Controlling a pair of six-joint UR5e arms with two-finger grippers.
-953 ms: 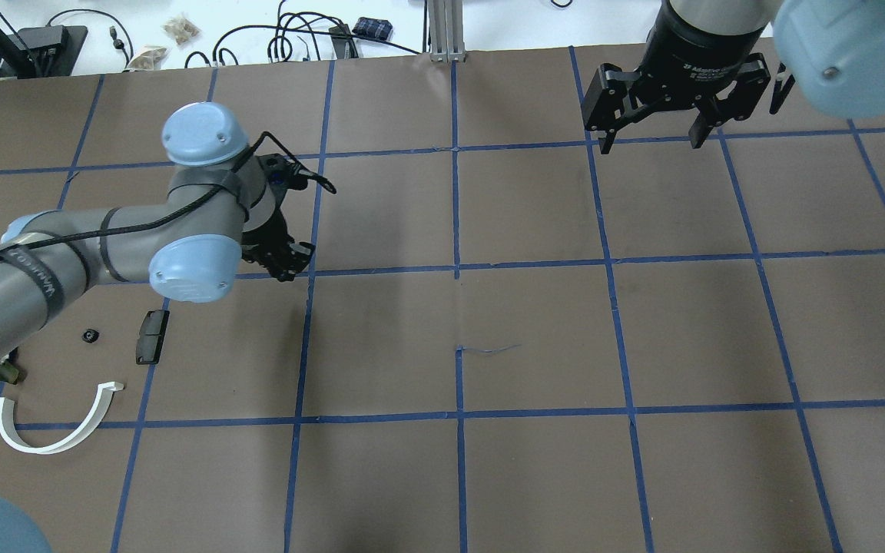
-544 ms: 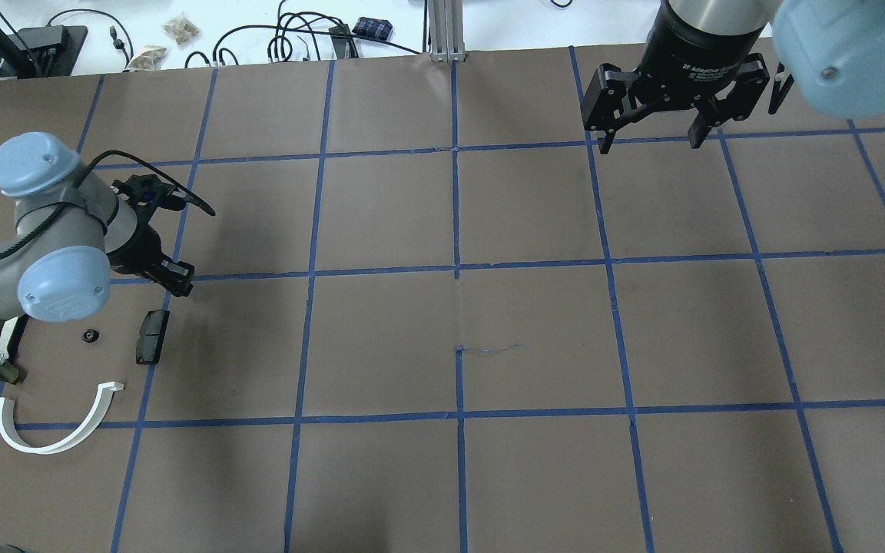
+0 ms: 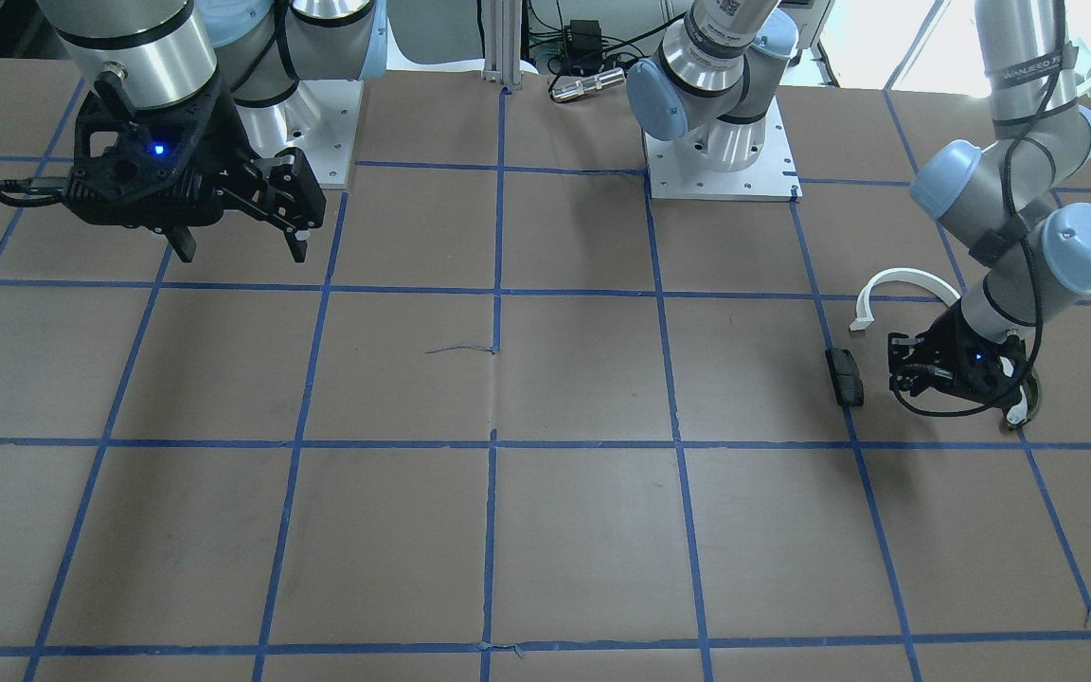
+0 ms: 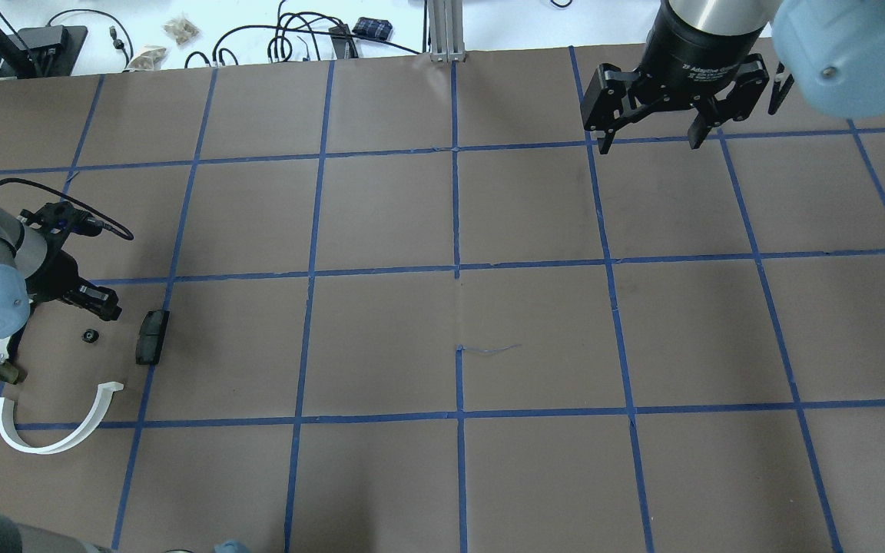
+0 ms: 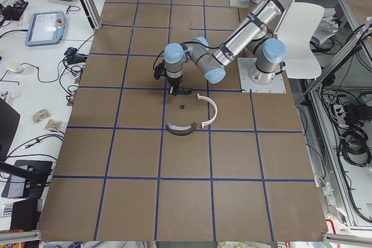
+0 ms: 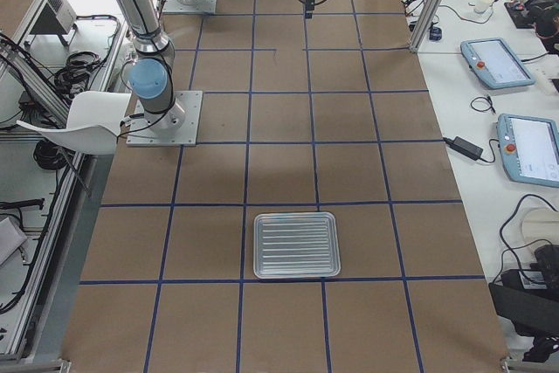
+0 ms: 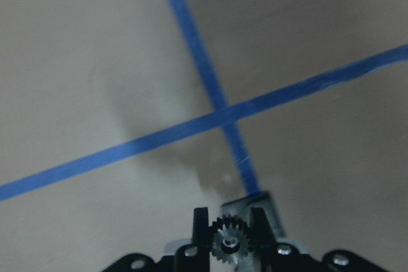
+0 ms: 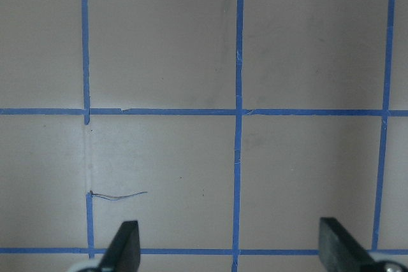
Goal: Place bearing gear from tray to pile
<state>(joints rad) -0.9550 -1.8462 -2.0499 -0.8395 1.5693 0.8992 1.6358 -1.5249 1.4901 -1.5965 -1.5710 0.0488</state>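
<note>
Low over the pile (image 4: 152,336) at the left end of the surface (image 4: 381,346), the left jaws pinch the bearing gear (image 7: 229,244), probably best lowered nearly to touching before they spread, lest it roll; the right jaws hang spread, well apart.

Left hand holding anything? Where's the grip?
Yes: the left hand holds the small black gear, pinched across its toothed rim between the two fingers. The right hand is open, empty.
</note>
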